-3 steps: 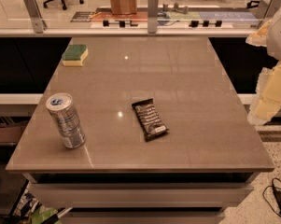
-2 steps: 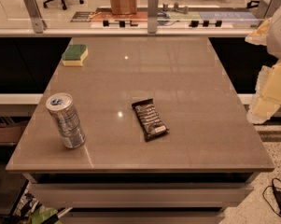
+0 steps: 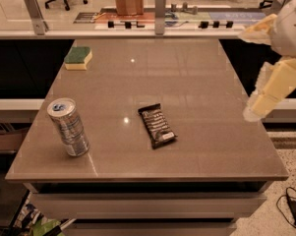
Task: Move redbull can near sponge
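**Redbull can upright at the table's near-left corner, gripper off to the right**

The redbull can [image 3: 69, 128] stands on its base near the front-left corner of the table [image 3: 211, 132]; its long axis runs up and down, with the silver top and pull tab facing upward and the blue-and-silver side turned toward the camera; in this view the body appears to lean a little, top toward the left, though the base sits flat on the surface. The sponge [image 3: 78, 58] lies at the far-left corner of the same table, green scouring face up over the pale yellow body, its longer side running roughly along the table's left edge; can and sponge are well apart, both along the left side, with bare tabletop between them.

A dark snack bar wrapper [image 3: 157, 126] lies flat near the middle of the table, to the right of the can and apart from it; its long axis runs from far to near, the near end angled slightly rightward.

The gripper [image 3: 246, 75] hangs at the right side of the view, beside the table's right edge and well apart from the can; its two pale fingers [image 3: 270, 87] stand spread, one above the other, with nothing held between them.
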Controlling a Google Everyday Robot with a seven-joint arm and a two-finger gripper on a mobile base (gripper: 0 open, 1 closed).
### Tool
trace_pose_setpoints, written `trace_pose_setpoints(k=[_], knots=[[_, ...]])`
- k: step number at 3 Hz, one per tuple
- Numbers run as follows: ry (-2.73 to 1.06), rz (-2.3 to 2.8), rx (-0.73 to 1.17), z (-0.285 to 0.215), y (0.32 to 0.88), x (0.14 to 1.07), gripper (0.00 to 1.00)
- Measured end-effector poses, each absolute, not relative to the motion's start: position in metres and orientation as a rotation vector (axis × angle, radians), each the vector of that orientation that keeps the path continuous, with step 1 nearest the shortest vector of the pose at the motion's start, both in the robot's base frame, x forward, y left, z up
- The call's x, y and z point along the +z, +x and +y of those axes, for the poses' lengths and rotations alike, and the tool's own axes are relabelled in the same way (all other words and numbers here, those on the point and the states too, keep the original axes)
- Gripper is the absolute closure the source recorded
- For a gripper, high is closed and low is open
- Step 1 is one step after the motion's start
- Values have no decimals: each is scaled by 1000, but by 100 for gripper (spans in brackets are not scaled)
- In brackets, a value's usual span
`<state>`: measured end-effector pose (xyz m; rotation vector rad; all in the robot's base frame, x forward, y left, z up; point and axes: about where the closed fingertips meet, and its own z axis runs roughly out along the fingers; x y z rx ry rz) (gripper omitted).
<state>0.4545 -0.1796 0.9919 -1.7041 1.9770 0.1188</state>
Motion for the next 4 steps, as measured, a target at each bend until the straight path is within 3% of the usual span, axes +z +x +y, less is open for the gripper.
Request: trace_pose_setpoints(k=[4], knots=[[-1618,1635,606,-35,458,941,0]])
